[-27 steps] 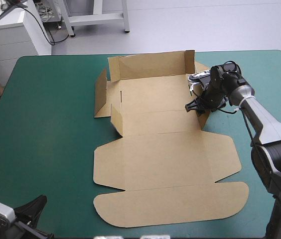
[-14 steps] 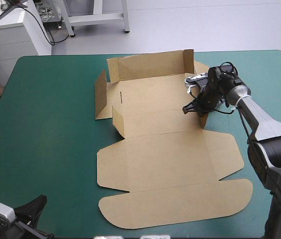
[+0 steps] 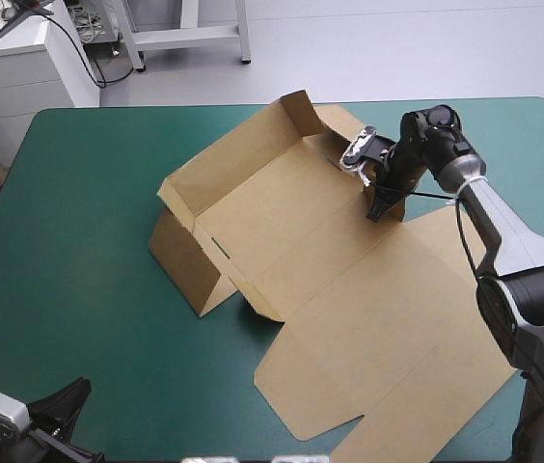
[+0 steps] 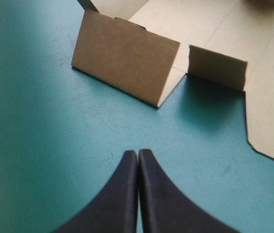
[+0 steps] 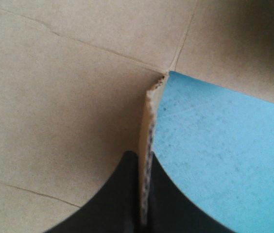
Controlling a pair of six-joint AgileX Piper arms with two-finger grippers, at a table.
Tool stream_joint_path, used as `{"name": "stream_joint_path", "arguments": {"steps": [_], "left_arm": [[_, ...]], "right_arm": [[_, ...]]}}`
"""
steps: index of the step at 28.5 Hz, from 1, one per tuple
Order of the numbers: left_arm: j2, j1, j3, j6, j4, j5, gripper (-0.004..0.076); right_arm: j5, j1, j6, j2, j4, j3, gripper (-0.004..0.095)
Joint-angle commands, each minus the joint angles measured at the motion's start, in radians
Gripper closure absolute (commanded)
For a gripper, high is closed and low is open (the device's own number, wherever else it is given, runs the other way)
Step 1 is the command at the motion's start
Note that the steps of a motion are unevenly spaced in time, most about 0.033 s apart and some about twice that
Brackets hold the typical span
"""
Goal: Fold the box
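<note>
From above, the box (image 3: 349, 289) lies skewed across the middle and right of the teal-green cover (image 3: 79, 241), with walls raised at its far left. The right gripper (image 3: 380, 204) meets its far right side.

Left wrist: the left gripper (image 4: 138, 154) is closed and empty over bare cover (box walls ahead).

Right wrist: the fingers (image 5: 122, 194) pinch a board edge.

The high view looks forward and down from above and behind, taking in most of the table (image 3: 79, 241) and the box (image 3: 349, 289). The left wrist view sits low by the table's near left corner, facing along the left gripper (image 4: 138, 162) toward the box's raised side wall (image 4: 122, 53), which the high view shares. The right wrist view looks along the right gripper (image 5: 144, 167), very close on a board edge (image 5: 149, 111)
</note>
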Motion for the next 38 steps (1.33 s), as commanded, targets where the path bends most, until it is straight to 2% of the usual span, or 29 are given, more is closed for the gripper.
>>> {"name": "stream_joint_path", "arguments": {"steps": [1,4,10,15,18,23,29,34,38], "left_arm": [[-0.002,0.003,-0.02,-0.003,-0.022,-0.074,0.0733],[-0.002,0.003,-0.02,-0.003,-0.028,-0.074,0.0733],[-0.002,0.003,-0.02,-0.003,-0.028,-0.074,0.0733],[-0.002,0.003,-0.02,-0.003,-0.028,-0.074,0.0733],[-0.002,0.003,-0.02,-0.003,-0.028,-0.074,0.0733],[-0.002,0.003,-0.02,-0.003,-0.028,-0.074,0.0732],[-0.002,0.003,-0.02,-0.003,-0.028,-0.074,0.0733],[-0.002,0.003,-0.02,-0.003,-0.028,-0.074,0.0733],[-0.002,0.003,-0.02,-0.003,-0.028,-0.074,0.0733]], "right_arm": [[-0.015,0.068,-0.109,-0.053,0.01,-0.04,0.0927],[-0.028,0.156,-0.181,-0.044,0.009,-0.041,0.0927],[-0.052,0.282,-0.226,-0.012,0.0,-0.043,0.0927],[-0.008,0.359,-0.311,0.012,-0.001,-0.043,0.0927],[-0.001,0.376,-0.365,0.025,-0.033,-0.043,0.0928],[0.037,0.377,-0.362,0.044,-0.184,-0.043,0.0927],[-0.001,0.377,-0.416,0.044,-0.115,-0.043,0.0927],[-0.122,0.377,-0.438,0.044,-0.132,-0.043,0.0927],[-0.141,0.377,-0.441,0.044,-0.128,-0.043,0.0927]]}}
